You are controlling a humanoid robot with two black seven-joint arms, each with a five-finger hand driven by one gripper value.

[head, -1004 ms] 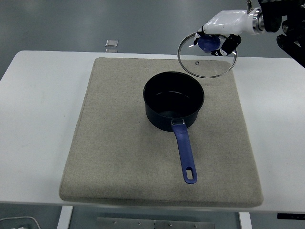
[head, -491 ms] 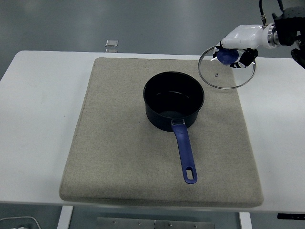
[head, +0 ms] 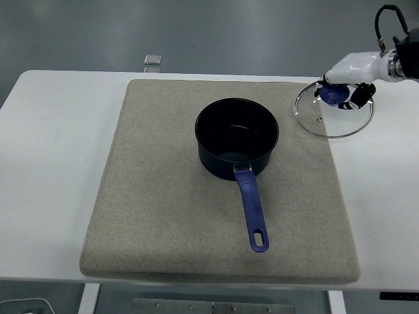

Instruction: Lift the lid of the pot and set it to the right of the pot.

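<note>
Nearest me, the grey mat covers most of the white table, and the saucepan sits on it a little past the middle, its blue handle pointing back toward my side. The saucepan is open on top and I see only its dark inside; it looks empty, though a faint sheen at the bottom could be just a reflection.

Farther out and to the right, my right hand has its fingers closed around the blue knob of the glass lid. In the last second I have carried the lid steadily rightward and downward: it was up beyond the saucepan's far rim, and now it hangs over the mat's far right corner, partly over bare table. It is well clear of the saucepan and tilted a little, its rim low. I cannot tell whether its lower edge is touching the surface yet.

So I judge the lifting done and the carry almost done; what is left is to lower the lid flat to the right of the saucepan and open my fingers. Half on the mat, it might rock at the mat's edge.

At the far edge of the table lies a small clear object. My left hand is out of view.
</note>
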